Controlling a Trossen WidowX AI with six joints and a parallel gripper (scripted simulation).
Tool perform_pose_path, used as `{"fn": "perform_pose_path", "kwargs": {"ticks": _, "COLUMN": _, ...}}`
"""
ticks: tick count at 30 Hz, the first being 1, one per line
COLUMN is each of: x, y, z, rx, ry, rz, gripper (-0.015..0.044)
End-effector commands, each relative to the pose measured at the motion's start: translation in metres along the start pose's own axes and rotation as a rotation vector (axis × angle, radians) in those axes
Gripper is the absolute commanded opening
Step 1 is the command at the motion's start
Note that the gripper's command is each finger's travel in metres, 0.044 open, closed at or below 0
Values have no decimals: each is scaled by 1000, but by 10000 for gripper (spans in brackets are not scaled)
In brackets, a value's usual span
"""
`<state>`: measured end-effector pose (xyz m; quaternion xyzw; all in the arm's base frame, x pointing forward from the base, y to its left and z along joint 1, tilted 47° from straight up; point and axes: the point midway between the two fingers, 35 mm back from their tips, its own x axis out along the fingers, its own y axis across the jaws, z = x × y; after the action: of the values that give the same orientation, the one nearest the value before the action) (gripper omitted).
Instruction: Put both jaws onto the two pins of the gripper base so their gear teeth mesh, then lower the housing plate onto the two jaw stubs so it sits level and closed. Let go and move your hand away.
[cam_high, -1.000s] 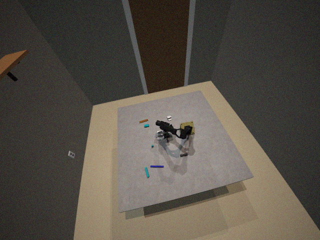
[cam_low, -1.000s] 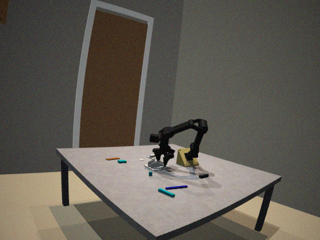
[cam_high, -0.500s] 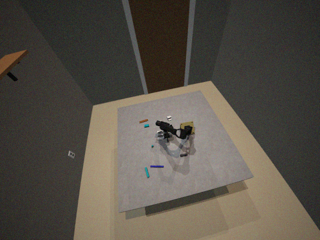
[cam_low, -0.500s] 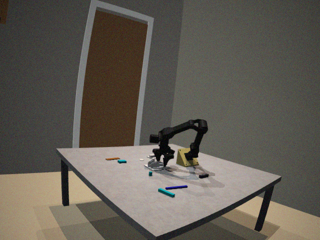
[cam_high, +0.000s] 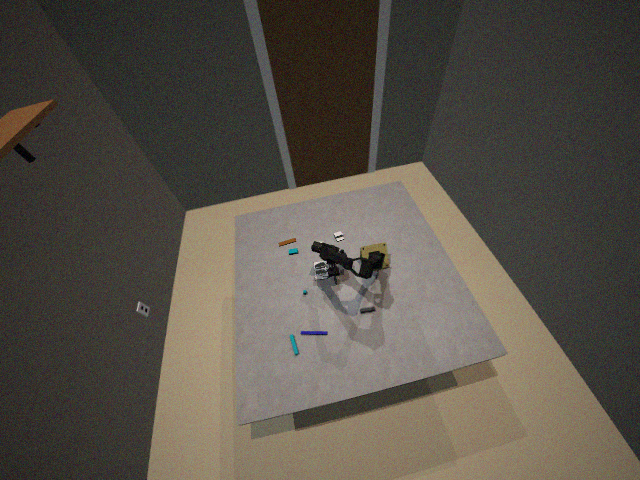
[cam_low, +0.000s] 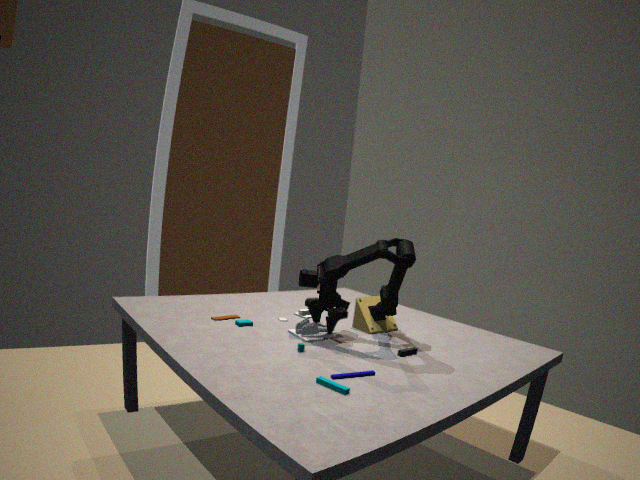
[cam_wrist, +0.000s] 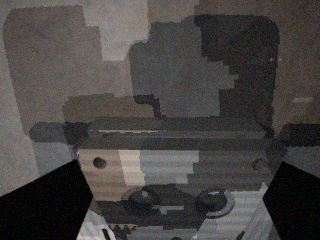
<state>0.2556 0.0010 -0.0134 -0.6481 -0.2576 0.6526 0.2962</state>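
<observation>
- Spread wide at the gripper (cam_high: 333, 271) (cam_low: 321, 324) (cam_wrist: 176, 161), with what looks like the flat housing plate (cam_wrist: 165, 167) caught edge to edge between the fingers.
- In the wrist view, around two round holes in that plate, mostly shadow (hard to read in there).
- Near the fingertips, just above the table (cam_high: 361, 361) (cam_low: 268, 372): low over the gray jaws (cam_high: 321, 269) (cam_low: 307, 327), but cannot tell whether touching.
- Well apart from these, lying on the table: a blue stick (cam_high: 314, 333) (cam_low: 353, 374) near a teal stick (cam_high: 294, 344) (cam_low: 332, 385).
- Behind the arm's foot, a yellow wedge (cam_high: 383, 249) (cam_low: 362, 321).
</observation>
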Motion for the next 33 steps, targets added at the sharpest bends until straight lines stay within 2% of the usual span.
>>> {"fn": "perform_pose_path", "kwargs": {"ticks": 1, "x": 1, "y": 0, "z": 0, "rx": 2, "ry": 3, "rz": -2, "gripper": 351}}
{"fn": "perform_pose_path", "kwargs": {"ticks": 33, "x": 8, "y": 0, "z": 0, "rx": -1, "ry": 3, "rz": -2, "gripper": 351}}
